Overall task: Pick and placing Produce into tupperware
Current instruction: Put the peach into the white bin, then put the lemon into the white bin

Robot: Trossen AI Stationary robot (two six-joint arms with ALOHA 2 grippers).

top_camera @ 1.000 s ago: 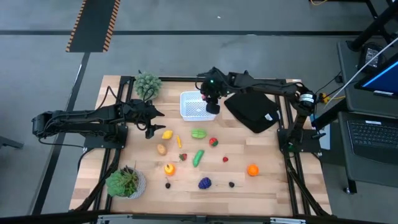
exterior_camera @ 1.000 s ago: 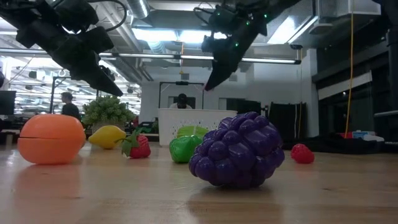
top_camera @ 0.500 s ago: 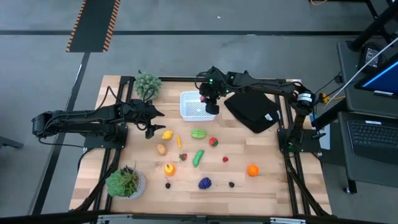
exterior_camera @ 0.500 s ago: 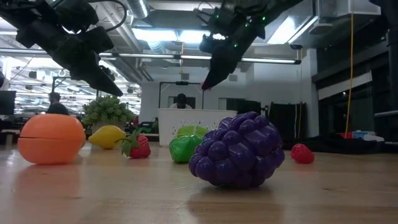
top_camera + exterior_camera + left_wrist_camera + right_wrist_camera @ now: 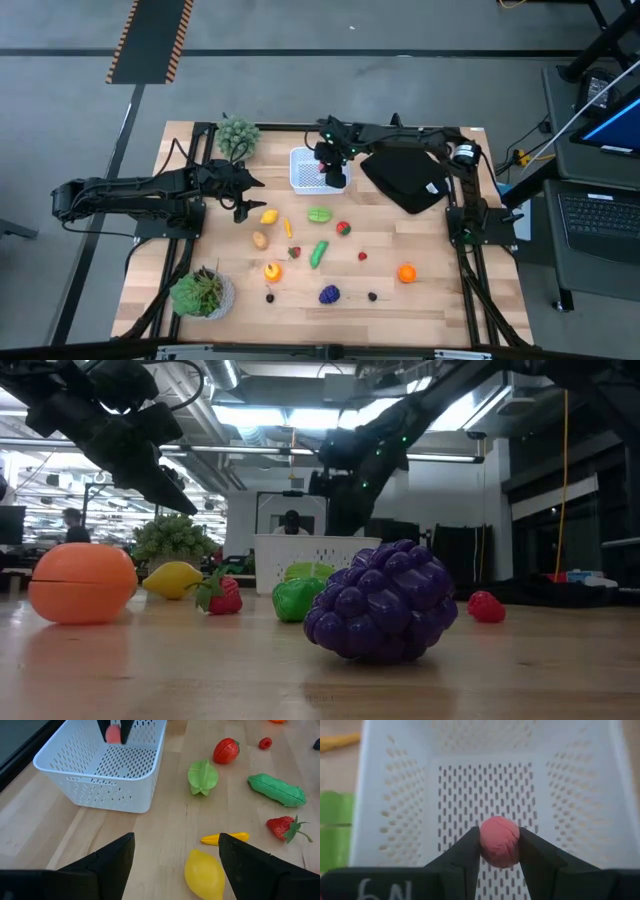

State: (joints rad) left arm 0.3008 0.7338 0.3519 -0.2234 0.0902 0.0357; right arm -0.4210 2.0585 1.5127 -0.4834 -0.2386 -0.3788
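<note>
Right pincer (image 5: 334, 172) reaches from the counter's right side, its arm stretched over the black cloth (image 5: 405, 178), and hangs above the white tub (image 5: 305, 168) near the counter's far edge, fingers clamped on a small pink-red ball (image 5: 499, 841). The tub's perforated floor beneath shows nothing lying in it. Left pincer (image 5: 243, 207) waits open toward the counter's left side, just beside the yellow lemon (image 5: 269, 216). Other produce lies scattered across the counter's middle and near edge.
</note>
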